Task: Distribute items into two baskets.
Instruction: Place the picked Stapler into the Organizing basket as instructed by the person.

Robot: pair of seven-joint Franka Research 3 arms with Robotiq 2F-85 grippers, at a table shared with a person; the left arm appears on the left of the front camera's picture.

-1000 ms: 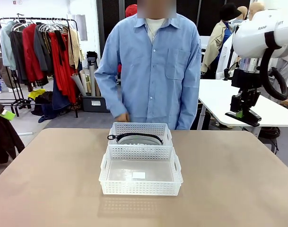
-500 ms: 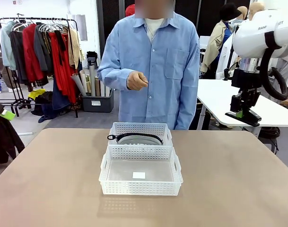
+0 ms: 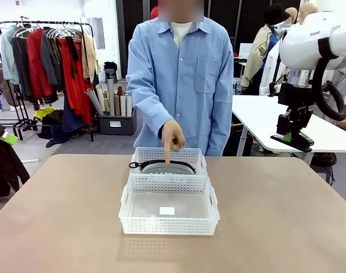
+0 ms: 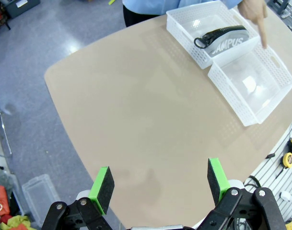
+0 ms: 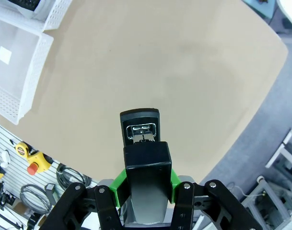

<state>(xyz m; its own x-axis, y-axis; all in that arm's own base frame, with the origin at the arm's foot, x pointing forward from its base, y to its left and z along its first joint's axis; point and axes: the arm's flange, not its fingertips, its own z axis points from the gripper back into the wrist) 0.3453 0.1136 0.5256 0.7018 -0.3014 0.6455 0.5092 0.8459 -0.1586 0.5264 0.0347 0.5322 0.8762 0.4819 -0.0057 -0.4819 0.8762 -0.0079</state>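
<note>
Right gripper (image 5: 145, 187) is clamping the black stapler (image 5: 144, 153), which is hanging above bare tan table (image 5: 174, 62). A white basket (image 5: 16, 67) is sitting well apart at the picture's upper left.

A: What are the two white perforated baskets made of?
B: Thin plastic, faintly glossy. The near basket (image 3: 169, 212) has a slightly see-through floor; the far basket (image 3: 169, 154) matches it.
A: And the soft grey pouch bag (image 4: 226, 42)?
B: Matt cloth, with white printed lettering and a black strap.
A: The small black stapler (image 5: 143, 148)?
B: Smooth black plastic with a bright metal insert.
A: The tan table (image 3: 59, 216)?
B: Smooth, matt, evenly coloured.
</note>
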